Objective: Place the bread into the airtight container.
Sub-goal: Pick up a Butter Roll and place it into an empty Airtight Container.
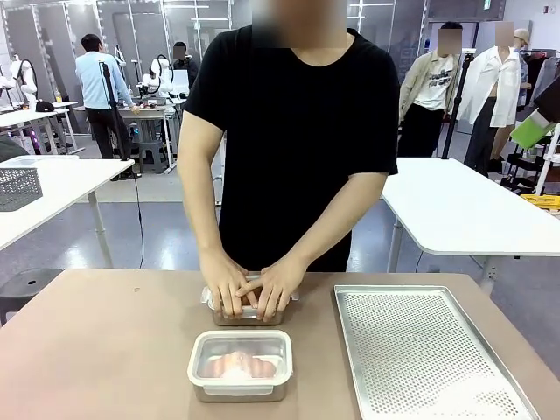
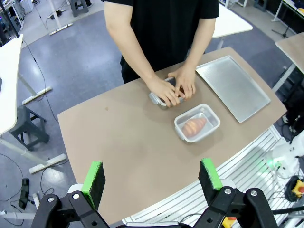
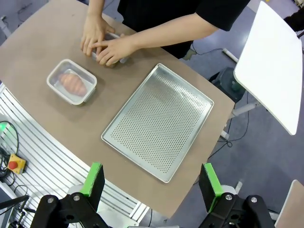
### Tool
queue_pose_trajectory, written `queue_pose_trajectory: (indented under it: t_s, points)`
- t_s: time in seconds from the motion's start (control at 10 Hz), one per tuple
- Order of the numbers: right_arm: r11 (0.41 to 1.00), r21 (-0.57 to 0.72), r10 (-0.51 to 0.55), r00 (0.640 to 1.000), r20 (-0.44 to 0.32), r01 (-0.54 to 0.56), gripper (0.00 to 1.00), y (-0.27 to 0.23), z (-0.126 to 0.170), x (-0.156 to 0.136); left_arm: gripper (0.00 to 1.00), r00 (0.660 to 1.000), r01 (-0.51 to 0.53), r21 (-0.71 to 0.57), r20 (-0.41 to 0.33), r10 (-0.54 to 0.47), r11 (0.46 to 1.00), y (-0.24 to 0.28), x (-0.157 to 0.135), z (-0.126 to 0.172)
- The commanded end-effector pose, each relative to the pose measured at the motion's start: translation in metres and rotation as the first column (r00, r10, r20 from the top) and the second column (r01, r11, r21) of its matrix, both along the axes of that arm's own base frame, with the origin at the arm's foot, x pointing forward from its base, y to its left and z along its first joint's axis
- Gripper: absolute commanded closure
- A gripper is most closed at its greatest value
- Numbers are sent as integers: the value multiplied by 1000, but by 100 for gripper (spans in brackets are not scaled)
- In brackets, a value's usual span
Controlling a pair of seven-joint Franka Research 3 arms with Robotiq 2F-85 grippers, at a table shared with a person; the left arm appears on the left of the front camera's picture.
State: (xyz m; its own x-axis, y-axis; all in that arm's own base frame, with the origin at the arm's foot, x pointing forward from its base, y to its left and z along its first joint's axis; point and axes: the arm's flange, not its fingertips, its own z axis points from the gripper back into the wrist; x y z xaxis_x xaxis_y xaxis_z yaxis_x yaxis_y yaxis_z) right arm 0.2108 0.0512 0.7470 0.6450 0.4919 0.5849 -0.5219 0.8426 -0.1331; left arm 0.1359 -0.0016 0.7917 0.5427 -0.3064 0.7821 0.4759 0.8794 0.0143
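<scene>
Bread lies inside a lidded clear container on the brown counter, near its robot-side edge. Just beyond it, the person's two hands press on a second container; its contents are hidden. A perforated metal tray sits beside them. Left gripper and right gripper hang high above the counter, jaws apart, holding nothing.

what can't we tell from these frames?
- Far container: the person's hands cover it in the front and wrist views, so contents and lid state are hidden.
- Bread in the near container: blurred by the clear lid.
- Tray: near corner cut off by the front view's bottom edge.
</scene>
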Motion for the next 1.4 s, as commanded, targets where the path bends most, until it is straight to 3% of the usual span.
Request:
queue_pose_trajectory:
  t_s: [0.0,1.3]
  points:
    - [1000,-5,-1,1000,-3,1,0,-2,0,-2,0,1000,6,-2,8,-6,1000,-2,-2,1]
    - [1000,-5,-1,1000,-3,1,0,-2,0,-2,0,1000,6,-2,8,-6,1000,-2,-2,1]
